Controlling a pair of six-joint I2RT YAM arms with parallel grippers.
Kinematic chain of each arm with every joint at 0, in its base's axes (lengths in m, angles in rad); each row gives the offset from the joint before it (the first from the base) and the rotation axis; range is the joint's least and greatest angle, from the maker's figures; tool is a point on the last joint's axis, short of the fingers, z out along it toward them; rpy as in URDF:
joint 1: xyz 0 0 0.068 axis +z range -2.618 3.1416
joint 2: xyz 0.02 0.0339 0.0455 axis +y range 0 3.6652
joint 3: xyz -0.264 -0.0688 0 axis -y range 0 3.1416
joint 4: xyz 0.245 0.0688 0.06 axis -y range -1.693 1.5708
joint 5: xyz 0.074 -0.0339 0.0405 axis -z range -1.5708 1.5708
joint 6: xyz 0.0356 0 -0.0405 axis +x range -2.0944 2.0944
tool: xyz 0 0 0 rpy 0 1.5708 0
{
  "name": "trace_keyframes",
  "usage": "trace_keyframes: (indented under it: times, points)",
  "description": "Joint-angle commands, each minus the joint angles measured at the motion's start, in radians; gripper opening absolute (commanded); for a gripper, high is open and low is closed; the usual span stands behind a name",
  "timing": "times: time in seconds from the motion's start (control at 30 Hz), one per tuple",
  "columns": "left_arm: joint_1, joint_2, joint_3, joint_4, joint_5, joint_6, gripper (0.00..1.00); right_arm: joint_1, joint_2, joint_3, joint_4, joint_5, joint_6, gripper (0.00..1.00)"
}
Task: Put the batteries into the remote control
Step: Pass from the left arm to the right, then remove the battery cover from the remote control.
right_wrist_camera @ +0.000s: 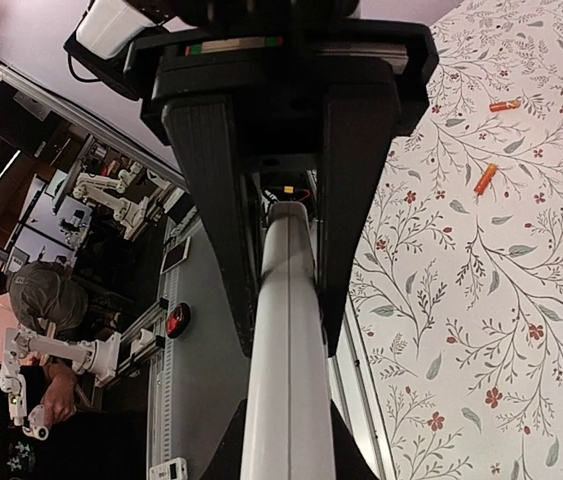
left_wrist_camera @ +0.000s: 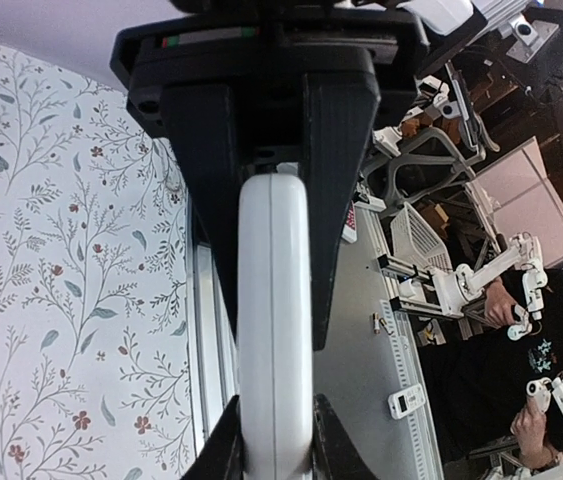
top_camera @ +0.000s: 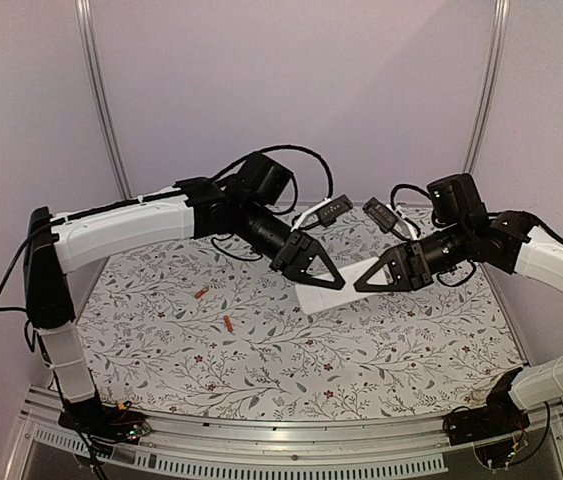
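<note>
Orange batteries (top_camera: 228, 324) lie on table (top_camera: 161, 345), remote control (top_camera: 326, 294) gripped.

The worktop (top_camera: 261, 360) wears a cloth printed with grey leafy sprigs and small red flowers, with pale lilac walls (top_camera: 291, 80) behind and a slotted metal rail (top_camera: 291, 445) along its near edge. Beyond that edge are a person in black (left_wrist_camera: 501, 375) and another, dark-haired person (right_wrist_camera: 46, 290)
</note>
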Motion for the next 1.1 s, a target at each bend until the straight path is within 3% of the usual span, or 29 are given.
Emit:
trace_keyframes:
  times: [0.0,0.13,0.27,0.47,0.63,1.07]
  points:
    - [0.031,-0.001,-0.007,0.053,-0.039,0.003,0.31,0.005,-0.002,0.014,0.017,-0.027,0.051,0.00]
    - [0.076,-0.065,-0.127,0.233,-0.078,-0.126,0.56,-0.012,-0.016,-0.002,0.076,0.025,0.096,0.00]
    - [0.108,-0.142,-0.257,0.401,-0.152,-0.227,0.64,-0.077,-0.046,-0.057,0.197,0.113,0.207,0.00]
    - [0.129,-0.219,-0.446,0.701,-0.301,-0.400,0.64,-0.105,-0.109,-0.148,0.340,0.253,0.314,0.00]
    - [0.126,-0.212,-0.490,0.820,-0.373,-0.503,0.63,-0.105,-0.141,-0.185,0.396,0.313,0.375,0.00]
    - [0.090,-0.131,-0.429,0.830,-0.386,-0.536,0.48,-0.105,-0.140,-0.199,0.438,0.320,0.425,0.00]
